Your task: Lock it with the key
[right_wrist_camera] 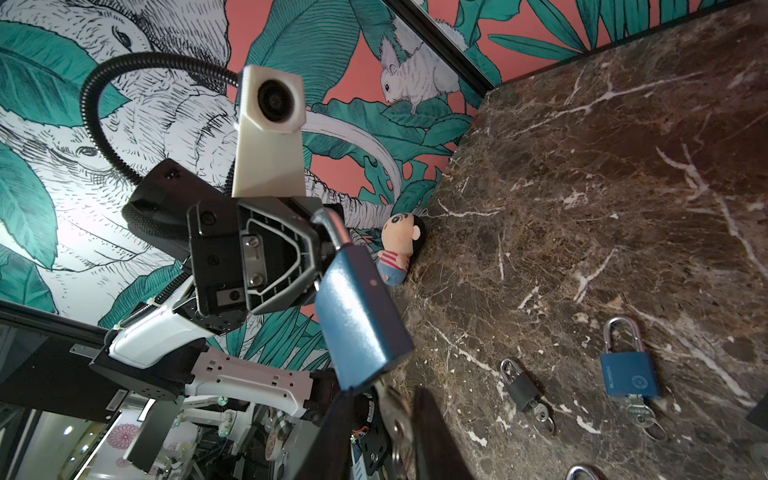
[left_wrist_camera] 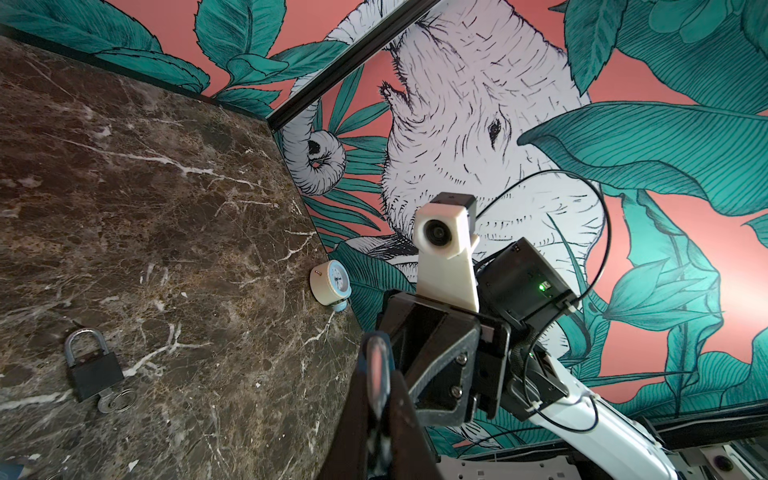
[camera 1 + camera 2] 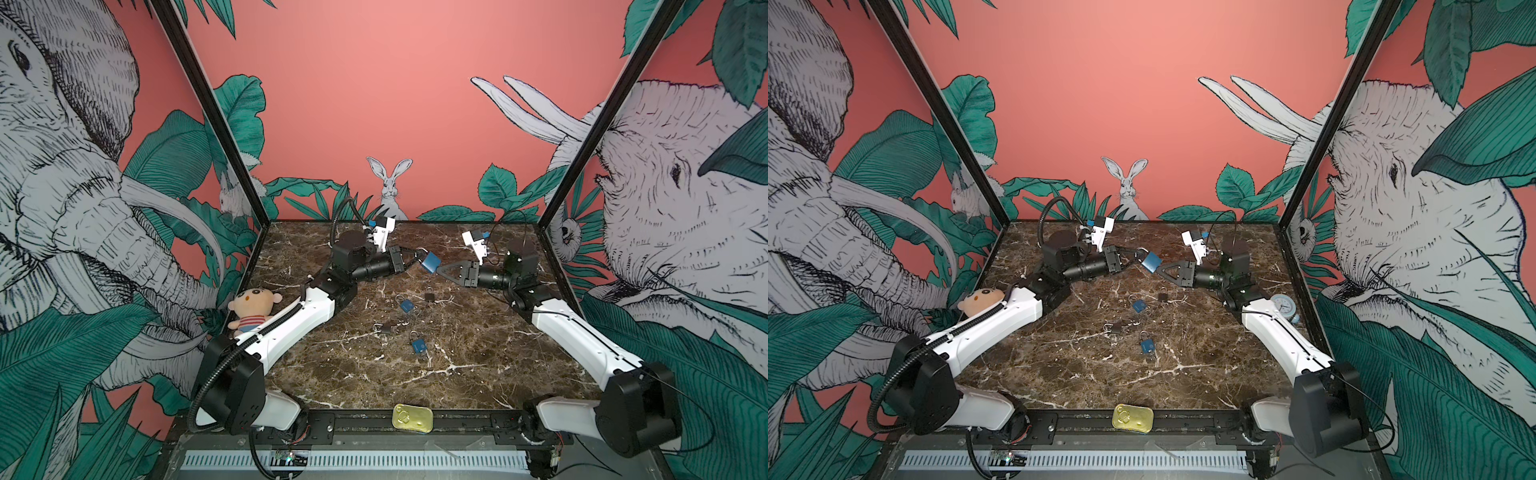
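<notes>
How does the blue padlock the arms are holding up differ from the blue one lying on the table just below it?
Pose: the raised blue padlock hangs tilted above the table; the lying blue padlock rests flat on it. Contact: the left tool clamps the raised one's shackle, and the right tool sits at its key end; nothing touches the lying one. Both have blue bodies, silver shackles and inserted keys.

The marble table (image 3: 478, 374) bears a plush doll (image 3: 251, 309). Right of the doll lie blue padlocks (image 3: 407, 306), black padlocks (image 3: 385, 329) and, farthest, an alarm clock (image 3: 1283, 306)
</notes>
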Robot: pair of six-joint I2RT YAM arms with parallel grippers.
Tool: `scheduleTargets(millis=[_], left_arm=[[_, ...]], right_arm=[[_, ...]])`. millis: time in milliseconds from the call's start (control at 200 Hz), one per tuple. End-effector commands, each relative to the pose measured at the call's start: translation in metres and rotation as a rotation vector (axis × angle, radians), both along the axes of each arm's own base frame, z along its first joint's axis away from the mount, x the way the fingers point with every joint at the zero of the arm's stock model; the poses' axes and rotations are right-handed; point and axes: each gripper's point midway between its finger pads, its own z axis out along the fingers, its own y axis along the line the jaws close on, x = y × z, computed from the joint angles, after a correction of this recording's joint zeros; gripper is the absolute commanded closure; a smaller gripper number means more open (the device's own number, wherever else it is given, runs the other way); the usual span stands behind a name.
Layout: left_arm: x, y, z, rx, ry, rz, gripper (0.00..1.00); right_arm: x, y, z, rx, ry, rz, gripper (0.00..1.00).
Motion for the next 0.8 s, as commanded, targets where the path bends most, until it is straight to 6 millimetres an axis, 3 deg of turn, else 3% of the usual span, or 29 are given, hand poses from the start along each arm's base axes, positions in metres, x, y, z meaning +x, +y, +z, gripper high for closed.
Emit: scheduleTargets(millis=[0, 185, 410, 625, 795], left_arm=[[-0.003, 0.001, 0.038, -0.07, -0.089, -0.007, 1.0], [0.008, 0.009, 0.031, -0.066, -0.076, 0.072, 1.0], [0.014, 0.014, 0.029, -0.097, -0.07, 0.098, 1.0], [0.038, 0.046, 0.05, -0.262, -0.069, 0.176, 1.0], [0.044, 0.065, 0.064, -0.321, -0.082, 0.186, 1.0]], right_arm=[[0.0, 0.004, 0.018, 0.027, -0.066, 0.02, 0.86], [-0.002, 0.003, 0.019, 0.04, -0.064, 0.018, 1.0], [0.001, 0.004, 0.016, 0.065, -0.044, 0.008, 1.0], [0.001, 0.004, 0.008, 0.081, -0.013, 0.009, 1.0], [-0.001, 0.003, 0.009, 0.078, -0.011, 0.01, 1.0]])
